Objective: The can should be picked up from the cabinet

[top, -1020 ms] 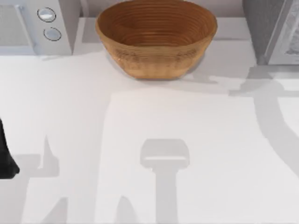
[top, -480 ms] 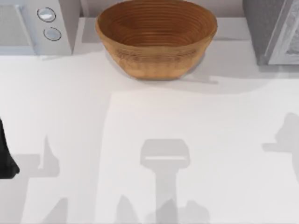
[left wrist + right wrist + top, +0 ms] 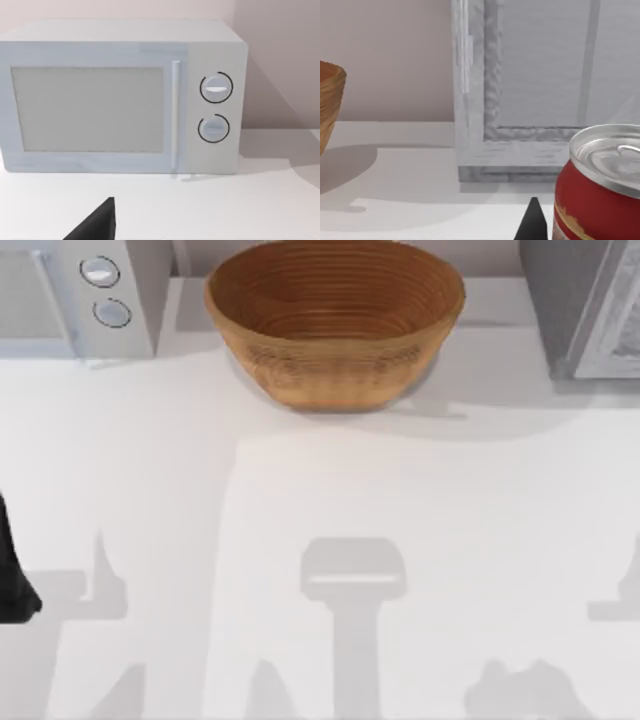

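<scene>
top view: white table (image 3: pixel 320 540) with a woven wooden bowl (image 3: pixel 335 320) at 12 o'clock, upright and hollow side up; a pale microwave (image 3: pixel 75 295) at 10 to 11 o'clock, its two round dials (image 3: pixel 100 272) facing the table; and a grey cabinet (image 3: pixel 585 305) at 1 to 2 o'clock, its lighter framed front at the picture's edge. bowl, microwave and cabinet stand apart from one another along the far side. a dark part of the left arm (image 3: pixel 12 575) sits at 9 o'clock on the table's left edge. left wrist view: the microwave front with door, vertical handle and both dials, standing on the table against a pinkish wall; one dark fingertip of the left gripper (image 3: pixel 97 225) in front of it, touching nothing; whether its fingers are apart or together cannot be told. right wrist view: red can (image 3: pixel 597 190) with silver lid and pull tab, upright, just beside one dark fingertip (image 3: pixel 534 222) of the right gripper, with the cabinet's framed front behind it and the bowl's rim farther off to the side; whether this gripper clasps the can cannot be told.
</scene>
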